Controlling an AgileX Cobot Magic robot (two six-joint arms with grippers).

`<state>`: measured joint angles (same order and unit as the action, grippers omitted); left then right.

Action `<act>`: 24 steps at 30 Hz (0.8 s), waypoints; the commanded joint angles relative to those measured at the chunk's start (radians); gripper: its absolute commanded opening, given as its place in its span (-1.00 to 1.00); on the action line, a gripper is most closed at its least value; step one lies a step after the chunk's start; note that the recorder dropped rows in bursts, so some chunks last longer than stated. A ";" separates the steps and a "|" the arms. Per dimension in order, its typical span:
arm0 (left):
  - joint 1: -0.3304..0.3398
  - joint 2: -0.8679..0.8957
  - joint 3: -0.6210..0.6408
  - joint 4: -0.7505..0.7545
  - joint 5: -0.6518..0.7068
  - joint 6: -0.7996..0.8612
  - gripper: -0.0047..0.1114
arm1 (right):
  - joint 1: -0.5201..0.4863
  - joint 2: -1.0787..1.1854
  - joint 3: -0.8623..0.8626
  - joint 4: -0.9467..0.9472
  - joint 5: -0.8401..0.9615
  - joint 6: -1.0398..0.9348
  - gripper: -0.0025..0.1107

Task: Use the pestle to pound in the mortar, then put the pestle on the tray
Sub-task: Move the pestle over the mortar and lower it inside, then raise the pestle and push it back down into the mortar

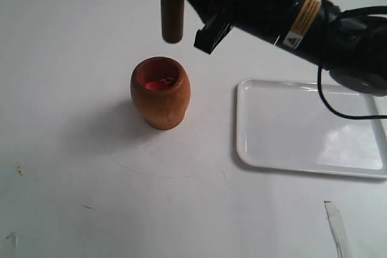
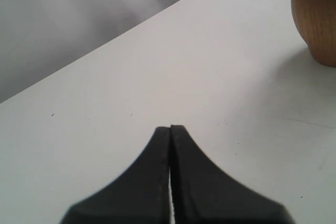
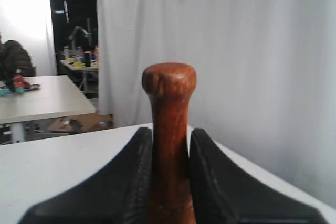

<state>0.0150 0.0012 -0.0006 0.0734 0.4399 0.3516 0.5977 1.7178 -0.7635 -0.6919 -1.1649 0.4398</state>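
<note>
At 2 o'clock in the exterior view, on the black right arm, a yellow-orange sticker (image 1: 302,19) with a warning triangle; its writing is too small to read. No other writing legible.

pestle (image 1: 172,13): long axis vertical, thick end down, hanging in the air at 12 o'clock of the mortar (image 1: 160,92) and apart from it, not inside it. Its upper part is hidden behind the gripper in the exterior view. Right wrist view shows the knob (image 3: 169,80) on top, sticking out past the fingertips.

right gripper (image 3: 170,132): narrow, clamped on the pestle's handle, one finger on each side, touching the wood. Arm reaches in from 2 o'clock across the tray's far edge, wrist roughly level, with a black cable (image 1: 329,98) looping down over the tray.

mortar: upright on the white table (image 1: 72,167), left of centre, mouth up, pink-red bit (image 1: 158,84) inside.

tray (image 1: 302,161): flat on the table at 3-4 o'clock of the mortar, well apart, long side across the view.

left gripper (image 2: 170,129): fingers pressed together, nothing between them, well above bare table; mortar sits at 1 o'clock of it in the left wrist view. Not seen in the exterior view.

White strip (image 1: 335,228) on the table at 5 o'clock.
</note>
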 commanded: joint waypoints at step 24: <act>-0.008 -0.001 0.001 -0.007 -0.003 -0.008 -0.92 | 0.081 0.341 -0.029 -0.006 -0.056 -0.136 -0.96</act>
<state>0.0150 0.0012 -0.0006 0.0734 0.4399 0.3516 0.6740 2.0205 -0.7900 -0.7020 -1.2424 0.2976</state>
